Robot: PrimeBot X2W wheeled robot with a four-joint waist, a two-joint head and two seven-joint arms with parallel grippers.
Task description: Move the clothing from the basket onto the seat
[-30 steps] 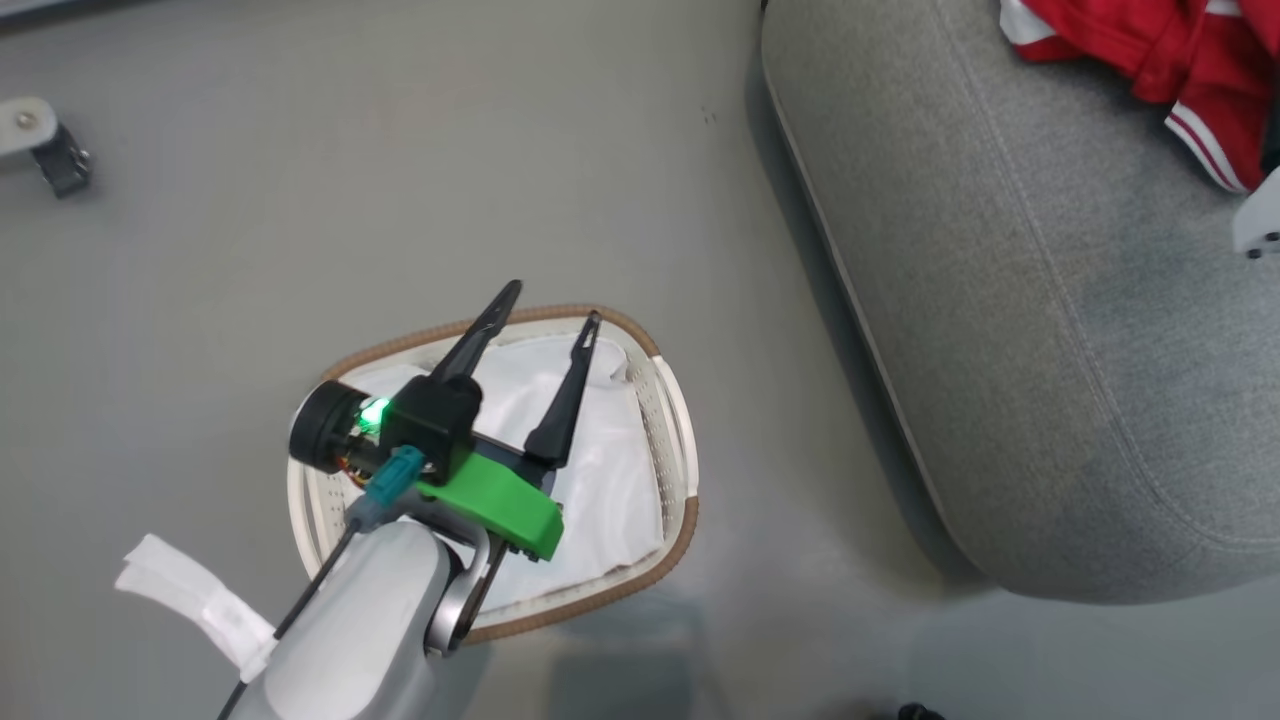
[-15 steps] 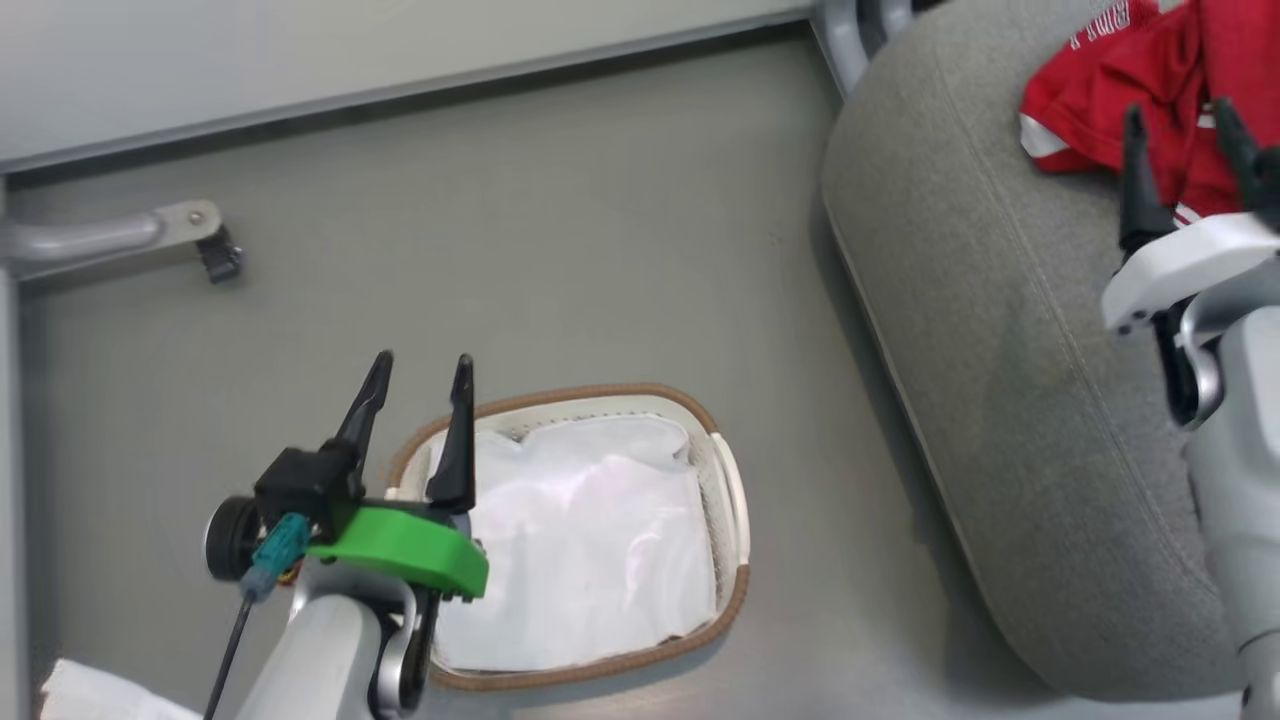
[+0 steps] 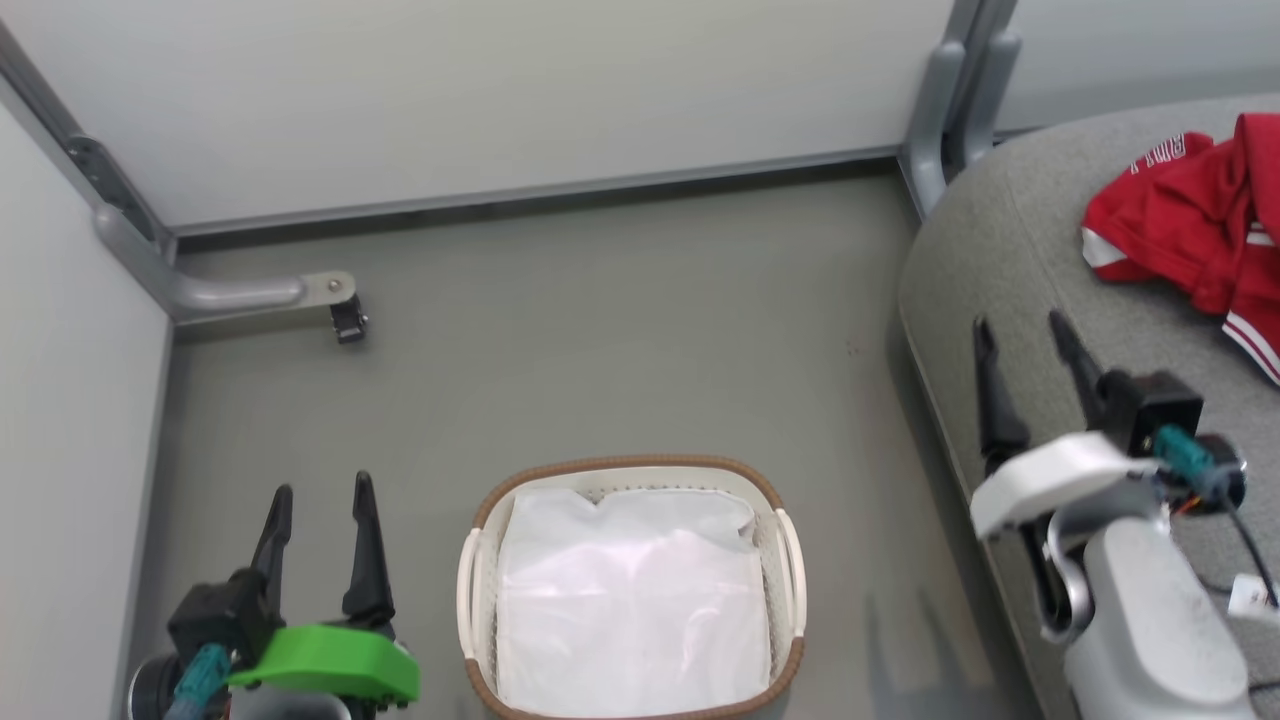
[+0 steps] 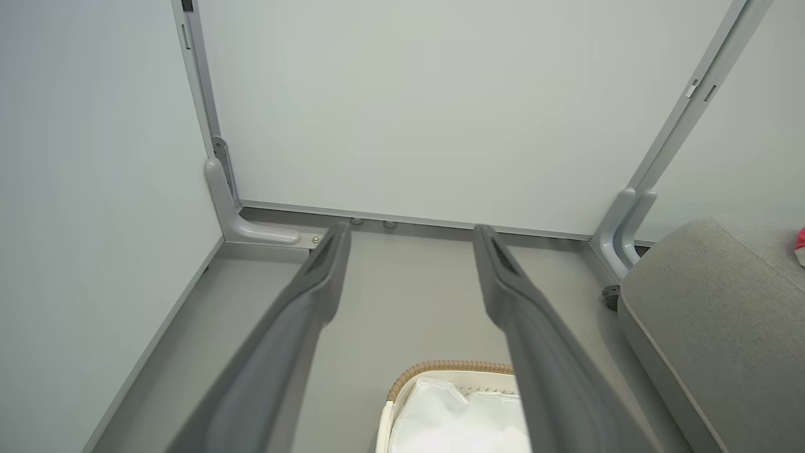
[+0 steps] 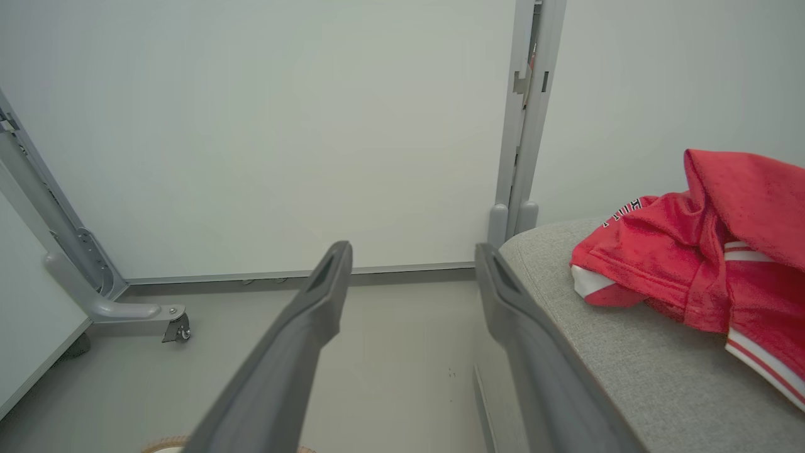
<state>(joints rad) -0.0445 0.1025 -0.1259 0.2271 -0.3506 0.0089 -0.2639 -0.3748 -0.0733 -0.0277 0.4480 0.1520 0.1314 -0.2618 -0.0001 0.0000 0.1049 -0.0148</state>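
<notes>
While the pale wall panels [image 3: 500,90] and the grey floor [image 3: 600,320] frame everything, the seat [image 3: 1000,280] takes the right side, a big rounded grey cushion with its near edge curving down toward the floor. And there is the clothing [image 3: 1190,230], red with white trim and a strip of white lettering, crumpled in a heap on top of the seat at the far right, well apart from the basket.

Down at the bottom centre stands the basket [image 3: 630,467] on the floor, its brown woven rim facing up and its white handles at either side. Inside it the plain white liner [image 3: 630,600] shows, lying fairly flat.

Now the arms, one on each side of the basket. The right fingers [image 3: 992,400] point up and away over the seat's front edge, spread wide with nothing between them. The right wrist view confirms that gap, with floor and wall showing between the two dark blades. Whether they touch the cushion cannot be told. The left fingers [image 3: 366,550] rise at the lower left above bare floor, just beside the basket and not touching it. They are also wide apart and empty, and the left wrist view shows the basket's rim low between them.

Smallest of all, a grey frame foot with a dark caster [image 3: 345,318] sits on the floor by the left wall.
</notes>
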